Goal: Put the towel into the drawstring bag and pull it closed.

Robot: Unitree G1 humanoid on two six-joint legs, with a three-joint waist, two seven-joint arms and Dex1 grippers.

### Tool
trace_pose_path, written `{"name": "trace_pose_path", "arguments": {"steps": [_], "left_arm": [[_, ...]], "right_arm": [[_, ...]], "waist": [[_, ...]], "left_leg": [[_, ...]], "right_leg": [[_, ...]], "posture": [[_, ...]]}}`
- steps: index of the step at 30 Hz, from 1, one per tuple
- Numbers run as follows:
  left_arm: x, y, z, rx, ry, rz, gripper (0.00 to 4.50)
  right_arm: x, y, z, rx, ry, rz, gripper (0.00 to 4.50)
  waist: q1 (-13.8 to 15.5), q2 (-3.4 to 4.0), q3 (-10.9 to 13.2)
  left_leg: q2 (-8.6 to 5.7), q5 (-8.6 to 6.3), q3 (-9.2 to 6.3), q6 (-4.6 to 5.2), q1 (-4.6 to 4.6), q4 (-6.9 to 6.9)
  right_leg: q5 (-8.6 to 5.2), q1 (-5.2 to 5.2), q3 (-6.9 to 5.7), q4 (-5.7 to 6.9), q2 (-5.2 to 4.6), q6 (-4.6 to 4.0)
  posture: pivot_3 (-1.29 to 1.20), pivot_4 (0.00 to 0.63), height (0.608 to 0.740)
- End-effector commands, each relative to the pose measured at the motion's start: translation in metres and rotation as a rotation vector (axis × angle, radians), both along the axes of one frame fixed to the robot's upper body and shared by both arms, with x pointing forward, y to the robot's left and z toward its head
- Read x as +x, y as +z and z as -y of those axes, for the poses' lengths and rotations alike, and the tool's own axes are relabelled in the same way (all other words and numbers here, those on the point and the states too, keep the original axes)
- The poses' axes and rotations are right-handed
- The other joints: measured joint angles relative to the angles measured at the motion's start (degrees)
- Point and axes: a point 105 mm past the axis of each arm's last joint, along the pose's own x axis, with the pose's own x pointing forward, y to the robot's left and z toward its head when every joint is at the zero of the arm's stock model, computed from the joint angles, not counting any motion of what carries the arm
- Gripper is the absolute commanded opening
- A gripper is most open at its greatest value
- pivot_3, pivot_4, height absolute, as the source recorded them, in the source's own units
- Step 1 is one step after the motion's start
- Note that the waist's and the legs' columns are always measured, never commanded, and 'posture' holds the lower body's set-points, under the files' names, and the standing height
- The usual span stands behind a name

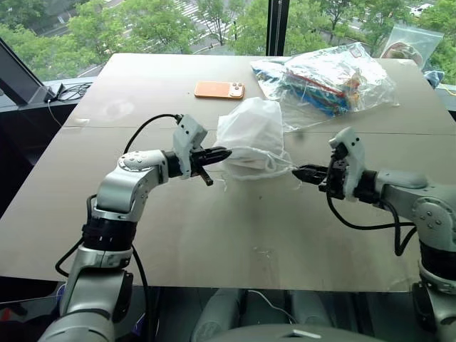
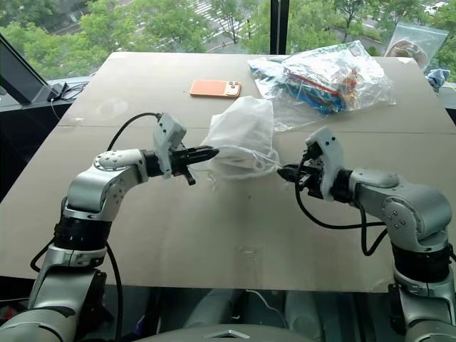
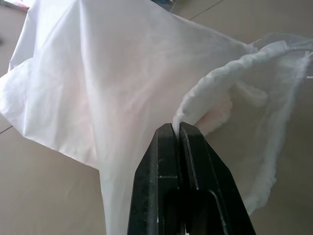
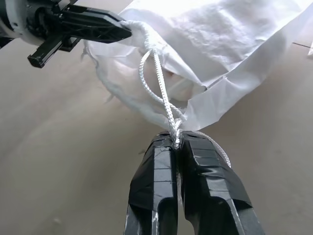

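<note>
The drawstring bag [image 1: 251, 139] lies on the table [image 1: 214, 228] between the two arms, its gathered mouth facing the near edge and its long axis running away toward the window. The mouth stretches sideways between the grippers. The left gripper [image 1: 221, 152] has its fingers pressed together on the puckered rim at the mouth's left end. The right gripper [image 1: 302, 170] is clamped on the white cord [image 4: 161, 93] at the mouth's right end, and the cord runs from its tips to the rim beside the other gripper. Something pale shows inside the mouth; whether it is the towel I cannot tell. Past the bag lie an orange phone [image 1: 219, 90] and a clear plastic bag [image 1: 324, 78] with colourful contents. Beyond the tabletop, windows [image 1: 142, 25] look onto green trees.
</note>
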Motion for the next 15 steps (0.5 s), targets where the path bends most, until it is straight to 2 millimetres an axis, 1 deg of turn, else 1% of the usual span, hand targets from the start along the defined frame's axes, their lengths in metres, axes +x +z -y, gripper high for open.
{"name": "trace_pose_path", "arguments": {"steps": [1,2,3,4,5,6,7,8,10,13,15], "left_arm": [[-0.014,0.032,-0.005,-0.151,-0.065,-0.043,0.59],[-0.02,0.04,-0.007,-0.199,-0.089,-0.078,0.91],[-0.025,0.045,-0.014,-0.237,-0.086,-0.125,1.27],[-0.03,0.047,-0.021,-0.258,-0.085,-0.167,1.88],[-0.035,0.045,-0.032,-0.258,-0.062,-0.201,2.22],[-0.038,0.04,-0.044,-0.242,-0.03,-0.226,2.69],[-0.041,0.029,-0.06,-0.193,0.023,-0.239,2.69],[-0.043,0.021,-0.07,-0.155,0.057,-0.247,2.69],[-0.051,0.006,-0.08,-0.072,0.074,-0.253,2.69],[-0.058,-0.01,-0.078,0.004,0.051,-0.238,2.69],[-0.057,-0.02,-0.068,0.058,0.038,-0.188,2.69]], "right_arm": [[-0.001,0.009,0.0,-0.005,0.034,0.021,0.0],[-0.001,0.009,0.0,-0.009,0.04,0.019,0.0],[0.0,0.009,-0.001,-0.011,0.045,0.019,0.0],[0.0,0.01,-0.002,-0.01,0.048,0.021,0.0],[0.0,0.011,-0.003,-0.006,0.053,0.024,0.0],[0.0,0.012,-0.004,-0.003,0.055,0.025,0.0],[0.0,0.011,-0.006,-0.003,0.059,0.025,0.0],[0.0,0.01,-0.007,-0.004,0.061,0.025,0.0],[-0.001,0.01,-0.009,0.001,0.066,0.024,0.0],[-0.001,0.008,-0.01,0.004,0.07,0.021,0.0],[-0.001,0.008,-0.01,0.004,0.07,0.021,0.0]], "waist": [[-0.24,0.0,0.0],[-0.28,0.0,0.0],[-0.41,0.0,0.0],[-0.42,0.0,0.0],[-0.54,-0.02,0.01],[-0.75,-0.01,0.01],[-1.28,0.0,0.0],[-1.55,0.04,-0.02],[-1.37,0.05,-0.02],[-0.52,0.07,0.0],[0.52,0.07,0.0]], "left_leg": [[0.0,0.0,0.0,0.0,0.0,0.0],[0.0,0.0,0.01,0.0,0.0,0.0],[0.01,0.0,0.01,0.0,0.0,0.0],[0.01,0.0,0.0,0.0,0.0,-0.01],[0.02,0.0,0.0,0.0,0.0,-0.01],[0.03,0.0,0.0,0.0,0.0,0.0],[0.03,0.0,0.0,0.0,0.0,-0.03],[0.03,0.0,0.03,0.0,0.02,-0.06],[0.03,0.0,0.09,0.0,0.1,-0.14],[0.03,0.0,0.02,0.0,0.09,-0.13],[0.04,0.0,-0.04,0.0,0.08,-0.13]], "right_leg": [[0.0,-0.01,0.0,0.01,0.0,0.0],[0.0,-0.03,0.01,0.02,0.0,0.0],[0.0,-0.03,0.01,0.03,0.01,0.0],[0.0,-0.06,0.01,0.05,0.01,0.0],[0.0,-0.05,0.01,0.06,0.01,0.0],[0.0,-0.08,0.03,0.06,0.03,0.0],[0.0,-0.06,0.04,0.05,0.01,0.0],[0.0,-0.07,0.07,0.03,0.02,0.0],[0.0,-0.04,0.13,0.0,0.0,0.0],[0.01,-0.03,0.21,-0.09,0.0,-0.02],[0.04,0.0,0.17,-0.19,0.0,-0.07]], "posture": [[0.0,0.15,0.74],[0.0,0.15,0.74],[0.0,0.15,0.74],[0.0,0.15,0.74],[0.0,0.15,0.74],[0.0,0.15,0.74],[0.0,0.15,0.74],[0.0,0.15,0.74],[0.0,0.15,0.74],[0.0,0.15,0.74],[0.0,0.15,0.74]]}}
